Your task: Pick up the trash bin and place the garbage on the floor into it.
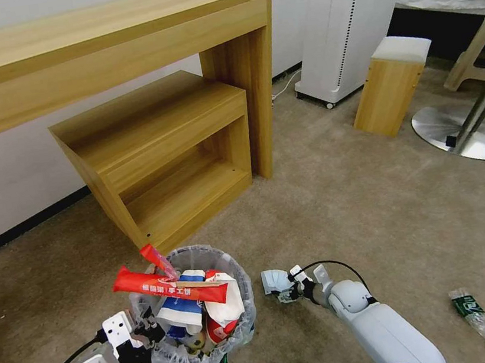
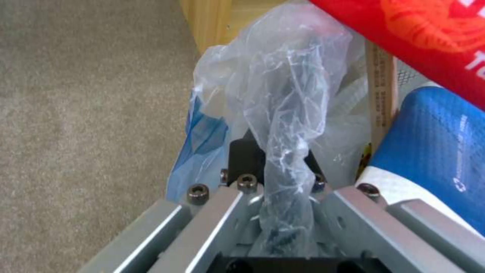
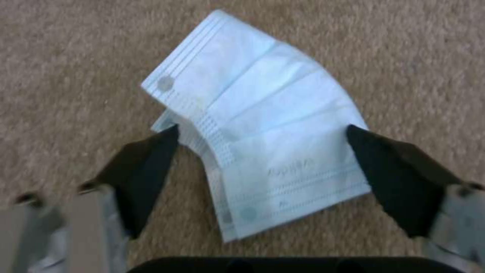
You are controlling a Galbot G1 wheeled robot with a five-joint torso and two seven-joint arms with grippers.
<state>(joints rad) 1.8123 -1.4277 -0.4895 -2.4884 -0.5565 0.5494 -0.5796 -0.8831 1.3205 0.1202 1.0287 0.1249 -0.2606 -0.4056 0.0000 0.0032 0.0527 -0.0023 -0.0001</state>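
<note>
The trash bin (image 1: 241,278), grey with a translucent liner, sits on the floor (image 1: 347,209) low in the head view. It is stuffed with garbage: a long red packet (image 1: 167,286), a blue-white cup (image 1: 183,309) and wrappers. My left gripper (image 1: 146,331) is shut on the bin's left rim; in the left wrist view the liner (image 2: 283,94) is pinched in the left gripper (image 2: 283,178). My right gripper (image 3: 263,129) is open, its tips astride a pale blue face mask (image 3: 242,76) lying flat on the carpet just right of the bin (image 1: 273,280). A green-label bottle (image 1: 473,312) lies far right.
A wooden desk (image 1: 116,37) with a low shelf unit (image 1: 167,155) stands right behind the bin. A wooden stool (image 1: 392,87), a white appliance (image 1: 346,19) and a round metal base (image 1: 474,133) are at the back right. Open carpet lies between them and me.
</note>
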